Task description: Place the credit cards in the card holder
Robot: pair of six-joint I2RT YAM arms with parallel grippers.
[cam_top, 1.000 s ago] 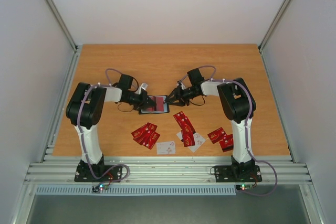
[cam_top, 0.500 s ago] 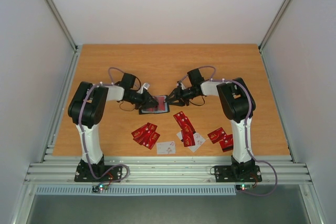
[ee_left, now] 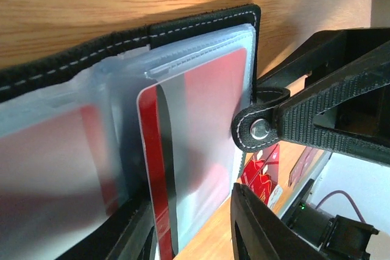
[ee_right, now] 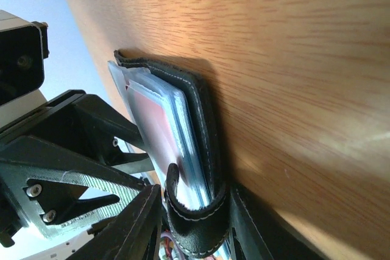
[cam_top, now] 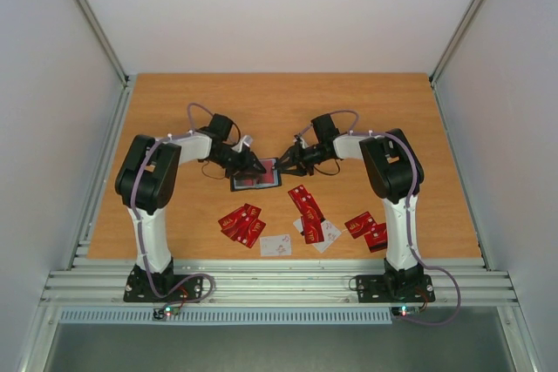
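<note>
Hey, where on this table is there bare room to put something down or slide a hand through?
Bare wood: the far strip of the table behind both arms, plus the margins outside each arm. Crowded: the centre, where the left gripper and right gripper meet at the card holder, and the near middle, strewn with credit cards.

Bright, even light — warm glare on the table [ee_right: 341,144], wrist close-ups blurred at near edges.
</note>
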